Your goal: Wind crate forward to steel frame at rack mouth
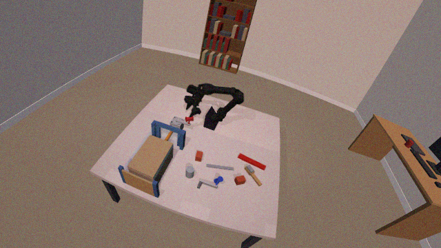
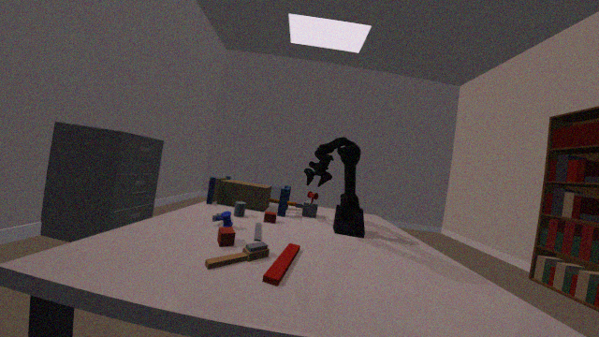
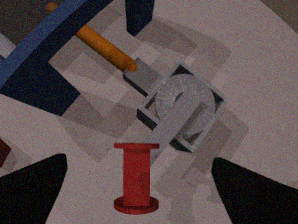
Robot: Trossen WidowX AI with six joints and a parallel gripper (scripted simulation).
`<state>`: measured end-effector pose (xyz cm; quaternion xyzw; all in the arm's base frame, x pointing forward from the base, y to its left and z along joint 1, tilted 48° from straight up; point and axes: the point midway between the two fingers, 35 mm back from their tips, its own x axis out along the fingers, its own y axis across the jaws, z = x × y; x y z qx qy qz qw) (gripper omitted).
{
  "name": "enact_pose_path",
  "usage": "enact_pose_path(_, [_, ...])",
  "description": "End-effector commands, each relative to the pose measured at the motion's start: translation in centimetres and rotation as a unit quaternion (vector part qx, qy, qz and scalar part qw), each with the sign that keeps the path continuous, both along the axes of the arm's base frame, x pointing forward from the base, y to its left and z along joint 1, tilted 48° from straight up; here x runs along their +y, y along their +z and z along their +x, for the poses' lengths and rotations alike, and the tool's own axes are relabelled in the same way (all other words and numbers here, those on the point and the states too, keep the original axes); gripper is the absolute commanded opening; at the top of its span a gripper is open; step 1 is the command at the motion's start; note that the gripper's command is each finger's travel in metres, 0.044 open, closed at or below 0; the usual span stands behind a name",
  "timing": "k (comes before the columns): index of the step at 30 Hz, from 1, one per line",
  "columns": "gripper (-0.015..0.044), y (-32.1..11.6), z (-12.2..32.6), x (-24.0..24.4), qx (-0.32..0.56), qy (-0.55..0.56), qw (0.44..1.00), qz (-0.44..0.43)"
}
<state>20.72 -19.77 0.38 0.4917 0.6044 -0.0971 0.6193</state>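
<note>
- The pincer (image 1: 191, 110) (image 2: 314, 184) (image 3: 140, 164) is spread wide, its fingers apart with nothing clamped, above the red knob (image 1: 189, 119) (image 2: 313, 196) (image 3: 136, 175).
- That knob stands on the grey crank arm (image 3: 177, 117), which lies across the top of the winch (image 1: 176, 122) (image 2: 310, 210) (image 3: 167, 95).
- An orange rod (image 1: 169, 136) (image 2: 292, 203) (image 3: 106, 48) runs from the winch through the blue frame (image 1: 169, 127) (image 2: 284, 201) (image 3: 45, 35).
- The pale worktop (image 1: 207, 210) (image 2: 374, 290) (image 3: 260, 65) carries everything, soft shadows falling across it.
- Beside the crate lie a grey cylinder (image 1: 189, 171) (image 2: 240, 209), two red blocks, a grey bar (image 1: 220, 167) (image 2: 257, 231), a second crank with a blue knob (image 1: 218, 180) (image 2: 226, 218), a hammer (image 1: 254, 176) (image 2: 234, 258) and a red bar (image 1: 251, 161) (image 2: 281, 264).
- Around it the room has a brown floor, plain walls, a desk (image 1: 393, 134), a dark cabinet (image 2: 98, 183) and a lit ceiling panel (image 2: 329, 33).
- The tan crate (image 1: 151, 153) (image 2: 243, 194) sits flat in the cubby, between the blue frame and the wooden end board (image 1: 139, 182), its front apart from the frame.
- A tall bookcase (image 1: 247, 38) (image 2: 541, 206) holds red, blue, green and cream books on its shelves.
</note>
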Motion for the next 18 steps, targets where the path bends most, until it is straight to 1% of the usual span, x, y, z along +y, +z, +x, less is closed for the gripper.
enact_pose_path(1, [0.0440,0.0,0.0,0.3,-0.007,0.006,1.000,-0.003])
enact_pose_path(18, [0.0440,-1.9,0.1,2.1,-0.008,0.005,1.000,-0.003])
